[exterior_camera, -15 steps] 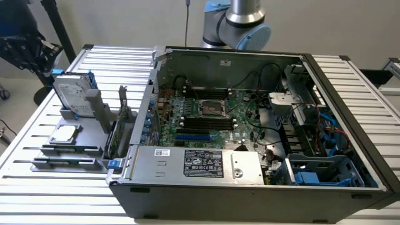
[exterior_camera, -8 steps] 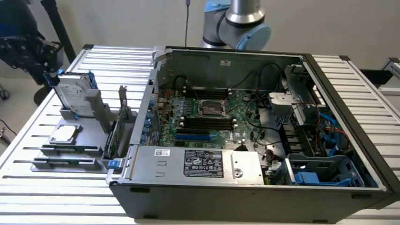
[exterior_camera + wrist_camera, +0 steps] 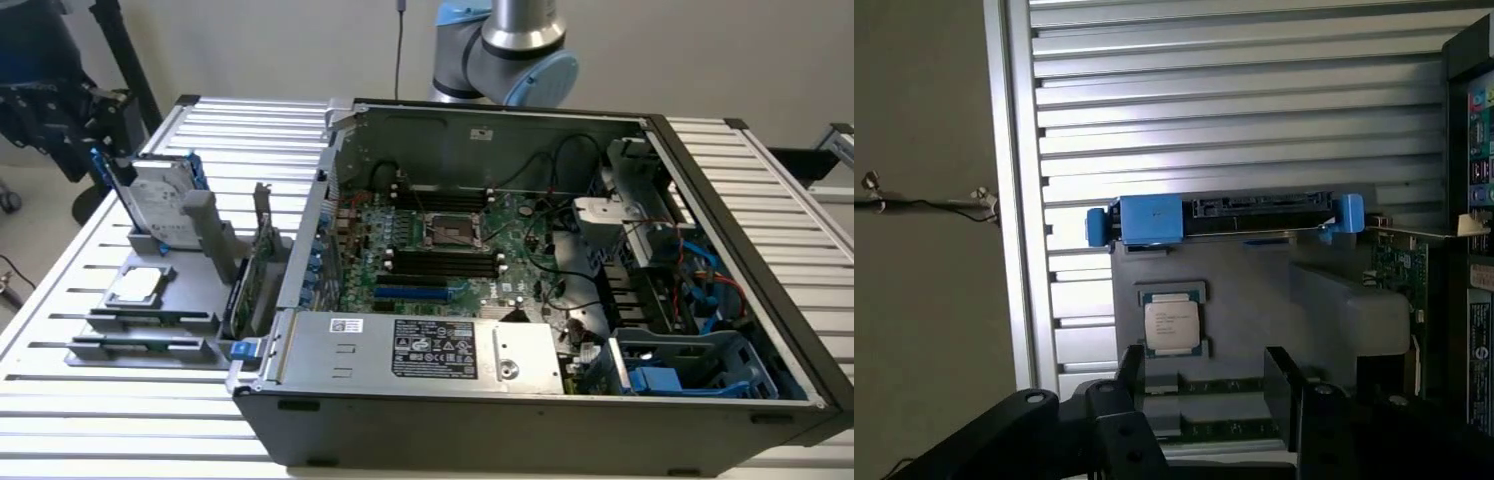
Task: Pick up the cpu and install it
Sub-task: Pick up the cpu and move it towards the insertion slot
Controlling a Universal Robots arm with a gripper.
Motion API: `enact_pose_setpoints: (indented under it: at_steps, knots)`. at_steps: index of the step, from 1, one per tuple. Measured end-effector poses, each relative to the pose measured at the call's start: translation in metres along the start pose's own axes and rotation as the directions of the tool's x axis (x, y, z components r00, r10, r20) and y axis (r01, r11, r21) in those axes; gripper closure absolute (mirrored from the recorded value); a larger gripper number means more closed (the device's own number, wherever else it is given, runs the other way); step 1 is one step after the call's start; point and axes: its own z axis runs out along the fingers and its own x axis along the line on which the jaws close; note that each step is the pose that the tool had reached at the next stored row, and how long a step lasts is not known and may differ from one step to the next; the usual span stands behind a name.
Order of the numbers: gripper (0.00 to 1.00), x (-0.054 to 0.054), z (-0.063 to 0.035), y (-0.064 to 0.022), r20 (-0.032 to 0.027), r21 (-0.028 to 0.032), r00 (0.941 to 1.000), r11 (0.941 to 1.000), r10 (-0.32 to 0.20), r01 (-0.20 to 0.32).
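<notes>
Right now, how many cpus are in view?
1. The cpu lies flat on the grey tray at the exterior view's left of the open computer case, nearer the camera than the upright hard drive. Others could be hidden inside the case.

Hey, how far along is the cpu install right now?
Nothing looks done yet: the cpu lies in its grey tray, outside the case. In hand: nothing; the gripper hangs open near it. Left: the pickup and seating it in the socket, which looks empty.
</notes>
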Motion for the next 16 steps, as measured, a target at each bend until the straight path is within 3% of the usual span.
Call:
enact_pose_setpoints:
  at_steps: [4,12,14,16]
  knots:
    - [0.40,0.001,0.0071,-0.0030,-0.0014,0.0000,1.0000,1.0000,-0.002,0.002]
    - [0.40,0.001,0.0210,-0.0147,-0.0292,-0.0003,0.9993,0.9997,-0.024,0.024]
    - [0.40,0.000,0.0246,-0.0161,-0.0338,-0.0016,0.9986,0.9992,-0.041,0.041]
    - [0.40,0.001,0.0283,-0.0162,-0.0348,-0.0021,0.9974,0.9980,-0.063,0.063]
